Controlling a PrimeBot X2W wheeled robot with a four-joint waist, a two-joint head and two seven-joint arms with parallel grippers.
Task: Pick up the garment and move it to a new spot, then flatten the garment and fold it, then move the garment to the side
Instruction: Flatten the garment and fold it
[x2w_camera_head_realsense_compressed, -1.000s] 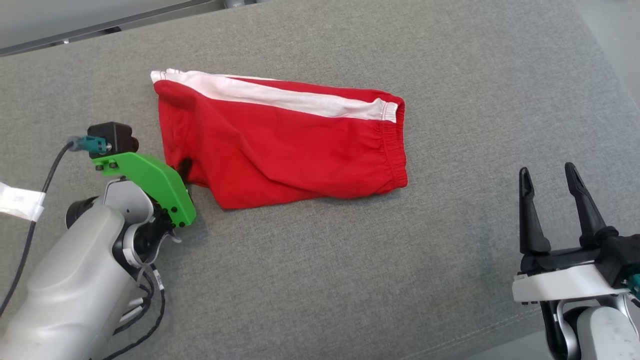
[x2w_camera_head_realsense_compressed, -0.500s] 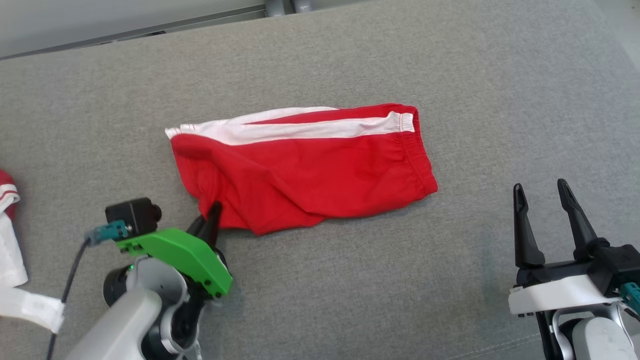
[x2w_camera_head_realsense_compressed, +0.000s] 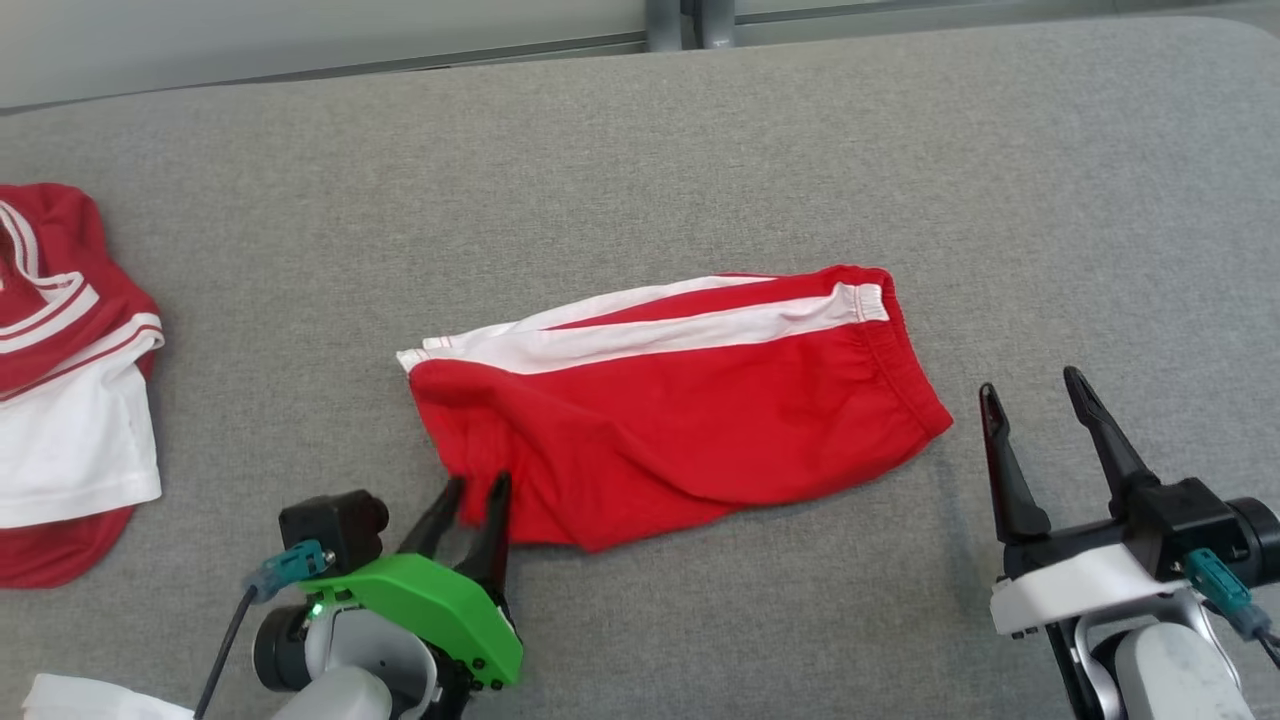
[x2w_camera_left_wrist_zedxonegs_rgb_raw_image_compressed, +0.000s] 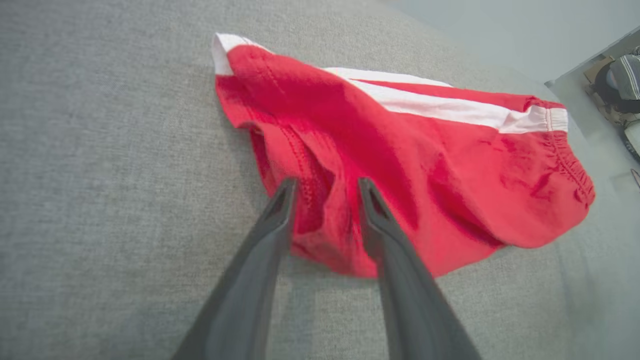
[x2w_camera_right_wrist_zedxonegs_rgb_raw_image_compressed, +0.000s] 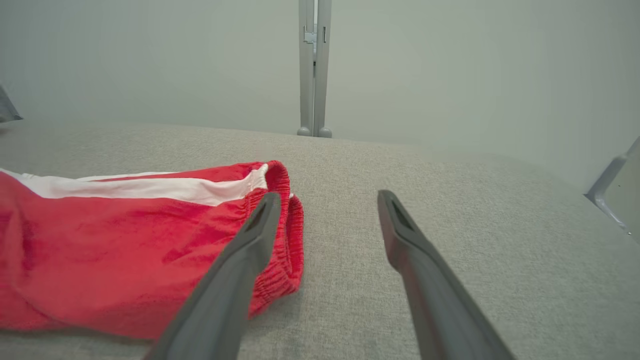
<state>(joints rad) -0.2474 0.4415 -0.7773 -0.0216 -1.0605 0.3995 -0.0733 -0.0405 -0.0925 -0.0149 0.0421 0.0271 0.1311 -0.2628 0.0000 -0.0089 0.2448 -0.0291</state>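
Note:
The garment (x2w_camera_head_realsense_compressed: 690, 420) is a pair of red shorts with white side stripes, lying folded and slightly wrinkled in the middle of the grey padded table (x2w_camera_head_realsense_compressed: 700, 150). My left gripper (x2w_camera_head_realsense_compressed: 478, 485) is open at the leg-hem corner nearest me. In the left wrist view its fingers (x2w_camera_left_wrist_zedxonegs_rgb_raw_image_compressed: 385, 235) straddle a raised fold of the garment (x2w_camera_left_wrist_zedxonegs_rgb_raw_image_compressed: 425, 150) without pinching it. My right gripper (x2w_camera_head_realsense_compressed: 1032, 385) is open just right of the elastic waistband. In the right wrist view the right gripper (x2w_camera_right_wrist_zedxonegs_rgb_raw_image_compressed: 329, 195) has the waistband end of the garment (x2w_camera_right_wrist_zedxonegs_rgb_raw_image_compressed: 125, 230) beside its left finger.
A second red and white garment (x2w_camera_head_realsense_compressed: 60, 380) lies crumpled at the table's left edge. A white item (x2w_camera_head_realsense_compressed: 90, 695) pokes in at the bottom left. A grey post (x2w_camera_head_realsense_compressed: 690, 20) stands behind the far edge. Bare grey padding surrounds the shorts.
The head camera has swung, shifting the whole picture and bringing the second garment into view. My left gripper's fingers have drawn back from under the hem and spread apart. The right gripper stays open.

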